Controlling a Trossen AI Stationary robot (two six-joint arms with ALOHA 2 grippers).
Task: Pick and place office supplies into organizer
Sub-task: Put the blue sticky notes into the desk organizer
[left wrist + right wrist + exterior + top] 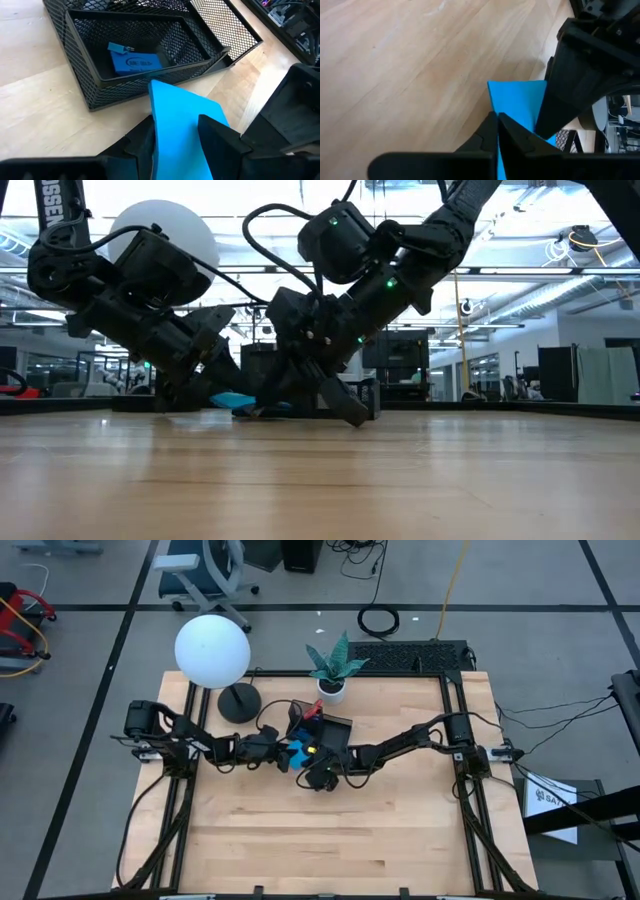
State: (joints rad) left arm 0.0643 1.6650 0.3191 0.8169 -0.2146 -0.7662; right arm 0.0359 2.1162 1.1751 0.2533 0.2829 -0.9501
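Observation:
The bright blue note pad point(185, 120) sits between the fingers of my left gripper point(175, 137), just in front of the black mesh organizer point(85, 85). The high view shows this gripper point(283, 752) left of the organizer point(338, 726). A blue piece point(136, 62) lies on the floor of the organizer's tray. Red scissors handles point(312, 712) show at the organizer's far end. My right gripper point(497, 121) is shut, with its tips at the pad's corner point(495, 90). It reaches in from the table's right point(306, 766). My left gripper pinches the pad by its two broad faces, one finger on each, coming slanting down from the table's left. The pad's broad face is up and it tilts, with its far corner point(155, 85) raised toward the organizer. My right gripper's shut fingertips point(492, 125) lie over the pad's corner, slanting down from the right. I cannot tell whether they touch it or have a sheet between them.
A lamp with a white globe point(212, 650) and round black base point(238, 702) stands at the far left. A potted plant point(332, 685) stands behind the organizer. Bare wooden tabletop point(330, 840) stretches toward the near edge.

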